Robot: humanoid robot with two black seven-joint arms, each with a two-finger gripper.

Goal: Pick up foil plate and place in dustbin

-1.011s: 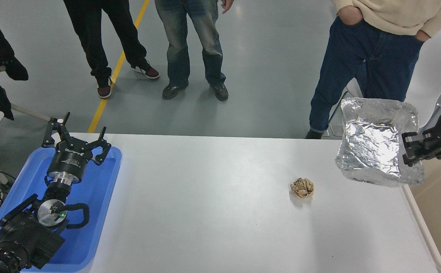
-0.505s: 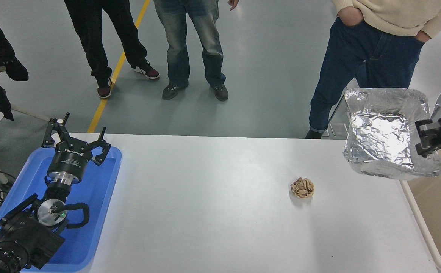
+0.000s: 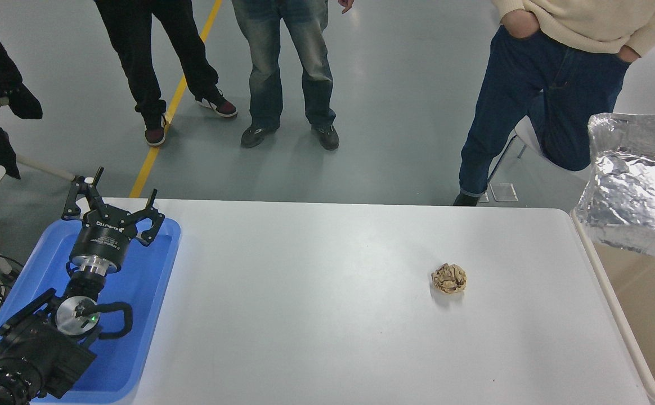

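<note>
Fingers on the left gripper (image 3: 115, 211) are spread wide apart and hold nothing. That gripper sits at the end of the black left arm (image 3: 52, 326), low on the left side, over the flat blue plastic tray (image 3: 147, 315). The blue tray lies on the left end of the white worktop (image 3: 316, 315).

No right gripper shows in the head view, so nobody can say what its fingers are doing.

The crinkled shiny silver foil plate (image 3: 637, 185) is up in the air at the far right edge. It is tilted, and its raised rim and wrinkly inside face the camera. Its right side runs off the edge, so what holds it cannot be seen. It hangs above the far end of the big beige plastic dustbin (image 3: 614, 320), which stands just beside the right end of the worktop. The tan inside of the bin shows under the foil.

A small crumpled brown paper ball (image 3: 449, 278) lies on the worktop, right of the middle and well apart from the bin.

Three people (image 3: 541, 95) stand on the grey floor past the far side of the worktop. Only their legs and part of a cream jumper show.
</note>
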